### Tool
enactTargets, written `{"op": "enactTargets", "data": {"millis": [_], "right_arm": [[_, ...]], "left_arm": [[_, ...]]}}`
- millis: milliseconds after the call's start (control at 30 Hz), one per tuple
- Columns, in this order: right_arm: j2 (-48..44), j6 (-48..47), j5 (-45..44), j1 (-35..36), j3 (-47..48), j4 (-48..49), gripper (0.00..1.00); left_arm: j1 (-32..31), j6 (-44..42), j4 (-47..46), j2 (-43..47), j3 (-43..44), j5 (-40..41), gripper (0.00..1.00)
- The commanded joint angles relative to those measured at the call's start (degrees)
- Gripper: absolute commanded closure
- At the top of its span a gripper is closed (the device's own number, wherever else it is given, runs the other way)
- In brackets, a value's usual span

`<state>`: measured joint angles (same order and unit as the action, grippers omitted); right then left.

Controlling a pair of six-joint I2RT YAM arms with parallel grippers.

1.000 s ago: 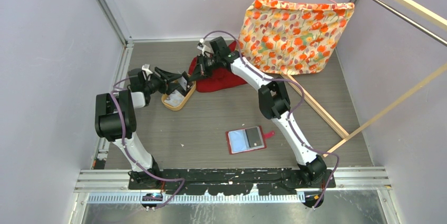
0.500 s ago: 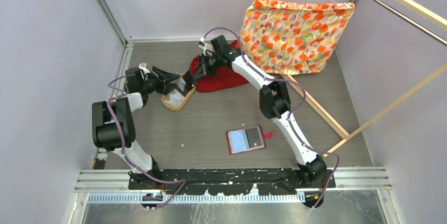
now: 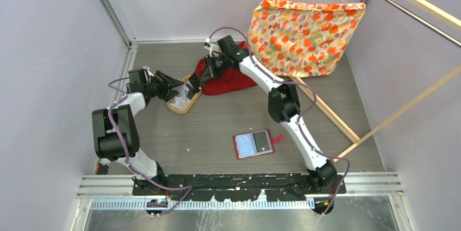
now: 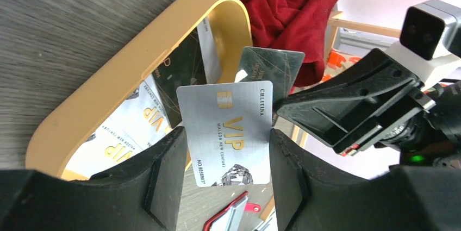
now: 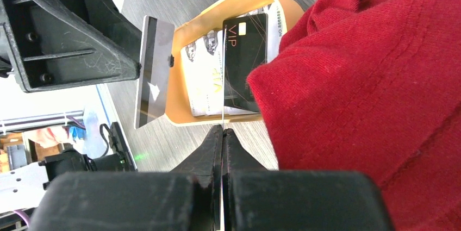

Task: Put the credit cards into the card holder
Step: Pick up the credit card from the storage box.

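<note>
My left gripper (image 4: 226, 133) is shut on the side edges of a silver VIP credit card (image 4: 225, 128), held upright over the tan tray (image 3: 182, 107). From the right wrist view that card (image 5: 154, 73) shows its striped back. My right gripper (image 5: 223, 130) is shut on a thin grey card, edge-on here (image 5: 223, 79) and face-on from the left wrist (image 4: 270, 69), just right of the silver one. More cards, whitish (image 4: 117, 133) and dark (image 5: 244, 62), lie in the tray. The card holder (image 3: 253, 144) lies open on the floor, near centre.
A crumpled red cloth (image 3: 227, 80) lies right behind the tray and under my right wrist. A floral bag (image 3: 304, 35) hangs on a hanger at the back right. A wooden rail (image 3: 326, 108) runs diagonally along the floor on the right.
My left arm's elbow and wrist have swung a little to the left, drawing its card back slightly. The right arm has barely moved. Both grips are unchanged.
</note>
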<state>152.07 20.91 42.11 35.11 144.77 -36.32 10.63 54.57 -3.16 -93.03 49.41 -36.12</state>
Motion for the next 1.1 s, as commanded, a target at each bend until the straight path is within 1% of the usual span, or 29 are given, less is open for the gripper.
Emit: {"op": "enactTargets", "data": {"millis": [0,200,433,600,867,900,967,1067], "right_arm": [[-6.51,-1.64,1.19,-0.07,1.39,-0.41,0.99],[-9.41,-2.36,2.5,-0.2,-0.85,-0.84,0.99],[-15.14,-3.49,3.85,-0.55,-7.03,-0.92,0.99],[-20.38,-4.0,4.64,-1.1,-13.36,0.11,0.99],[-29.6,-5.25,5.57,-1.27,-23.97,1.67,0.99],[-30.65,-5.31,5.71,-1.27,-25.22,1.87,0.99],[-32.49,-5.87,6.07,-1.28,-27.22,1.68,0.99],[-34.97,-7.28,6.7,-1.27,-29.54,0.36,0.99]], "left_arm": [[0.44,-3.22,6.38,2.0,3.37,2.71,0.94],[-0.08,-5.19,12.46,1.41,6.44,5.66,0.94],[-3.65,-11.89,25.85,1.02,14.47,15.11,0.93],[-5.55,-14.16,31.05,-1.45,18.65,17.23,0.87],[-6.15,-15.01,34.19,-4.93,21.69,16.85,0.79],[-6.19,-15.01,34.51,-5.37,21.96,16.84,0.75],[-6.24,-15.22,35.14,-5.77,22.44,16.99,0.64],[-6.33,-15.69,36.02,-5.15,22.66,17.85,0.57]]}}
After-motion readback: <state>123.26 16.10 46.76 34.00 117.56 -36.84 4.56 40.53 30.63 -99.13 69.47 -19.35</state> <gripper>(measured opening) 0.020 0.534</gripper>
